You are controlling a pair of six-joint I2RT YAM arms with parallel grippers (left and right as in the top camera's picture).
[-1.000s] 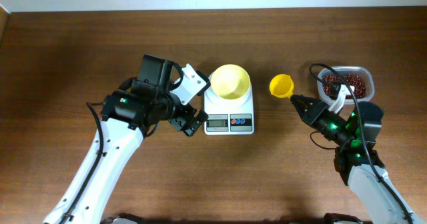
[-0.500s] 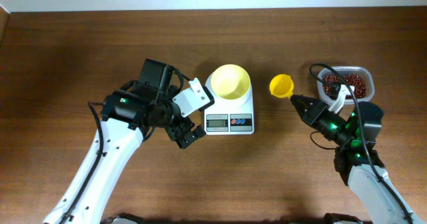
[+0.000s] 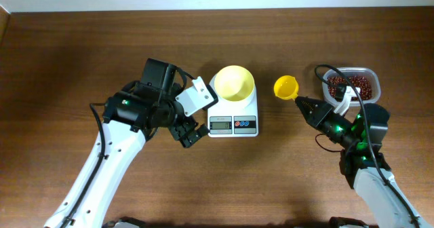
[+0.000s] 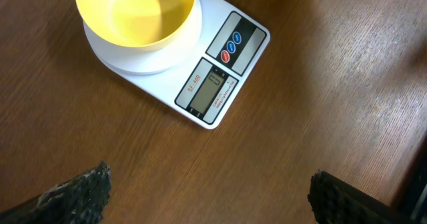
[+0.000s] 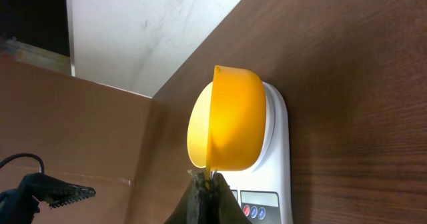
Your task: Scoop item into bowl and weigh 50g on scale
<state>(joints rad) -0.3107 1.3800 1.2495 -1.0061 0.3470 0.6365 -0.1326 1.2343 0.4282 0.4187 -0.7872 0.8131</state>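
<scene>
The pale-yellow bowl [image 3: 234,83] sits empty on the white scale [image 3: 232,117]; both show in the left wrist view, the bowl [image 4: 137,14] above the scale's display [image 4: 213,89]. My left gripper [image 3: 188,134] is open and empty, just left of the scale's front corner. My right gripper [image 3: 303,106] is shut on the handle of a yellow scoop [image 3: 286,87], held between the scale and a clear container of red-brown beans [image 3: 352,85]. In the right wrist view the scoop [image 5: 237,124] looks empty in front of the scale [image 5: 277,184].
The clear container [image 3: 371,75] stands at the right, behind my right arm. A pale wall runs along the table's far edge [image 3: 217,9]. Bare wood lies in front of the scale.
My left gripper has turned a little and shifted slightly toward the front, staying by the scale's left edge. The right arm and scoop have not moved.
</scene>
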